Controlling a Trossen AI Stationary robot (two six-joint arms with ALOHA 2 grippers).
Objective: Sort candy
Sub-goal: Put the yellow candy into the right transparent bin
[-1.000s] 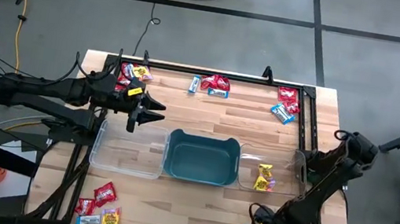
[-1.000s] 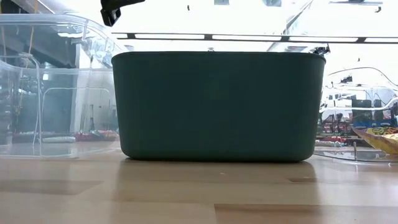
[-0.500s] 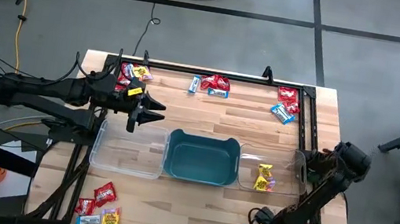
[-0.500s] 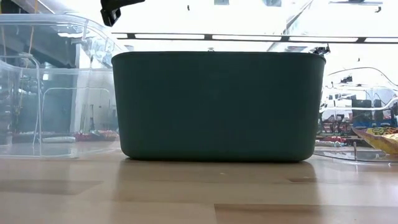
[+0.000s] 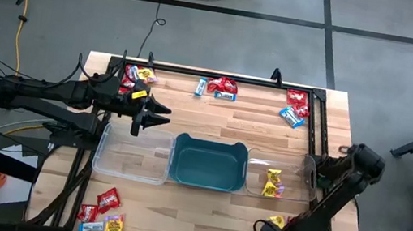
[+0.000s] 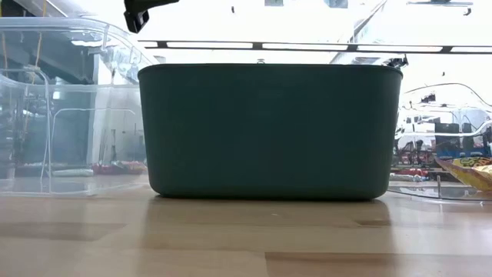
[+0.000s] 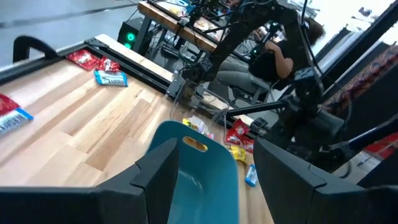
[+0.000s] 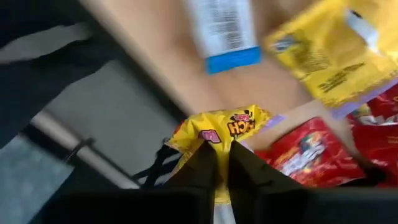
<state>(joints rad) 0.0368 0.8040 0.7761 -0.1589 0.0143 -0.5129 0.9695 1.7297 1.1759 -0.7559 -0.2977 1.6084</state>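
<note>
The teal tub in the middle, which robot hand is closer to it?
Left. The left gripper hovers open just beyond the teal tub's far-left corner. The right gripper is near the table's front edge, shut on a yellow candy, farther from the tub.

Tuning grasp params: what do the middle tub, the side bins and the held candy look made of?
Teal tub: opaque matte plastic, seemingly rigid. Clear bins: transparent glossy plastic, table visible through. Yellow candy in the right gripper: crinkled, shiny film wrapper, probably plastic.
</note>
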